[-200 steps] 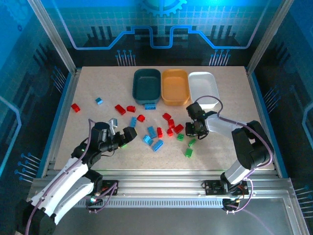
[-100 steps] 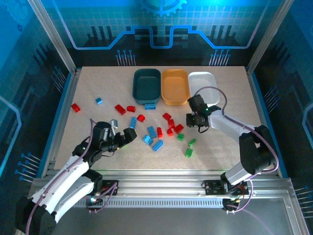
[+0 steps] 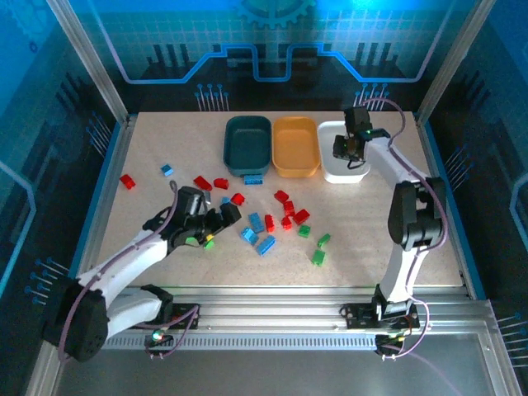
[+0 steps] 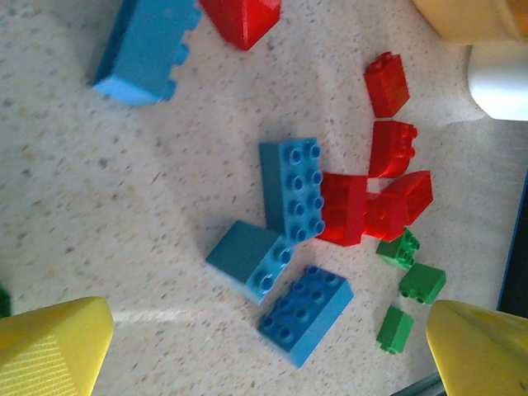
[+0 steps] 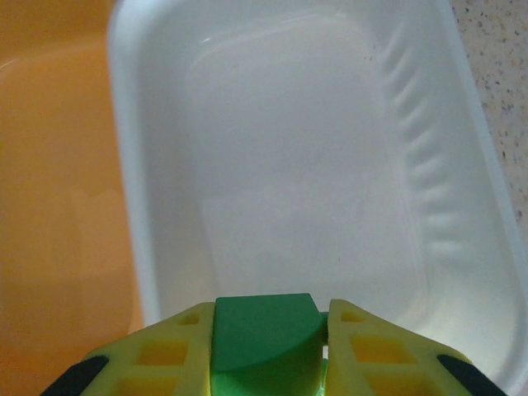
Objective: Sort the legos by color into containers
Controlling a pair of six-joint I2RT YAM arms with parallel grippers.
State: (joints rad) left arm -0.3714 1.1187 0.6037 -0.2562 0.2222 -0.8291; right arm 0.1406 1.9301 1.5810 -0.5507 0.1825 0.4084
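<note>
Table [image 3: 148, 148]: legos [image 3: 266, 244] lie loose mid-table, red/blue/green mixed.
Tubs: teal tub [image 3: 247, 144], orange tub [image 3: 295, 146], white tub [image 3: 356, 132] all look empty; sorting barely begun.
R gripper [image 3: 350, 147]: above white tub, clamped on green brick [image 5: 264, 334], not yet dropped.
L gripper [image 3: 219, 227]: jaws wide, nothing held, over blue bricks [image 4: 293, 190].
</note>
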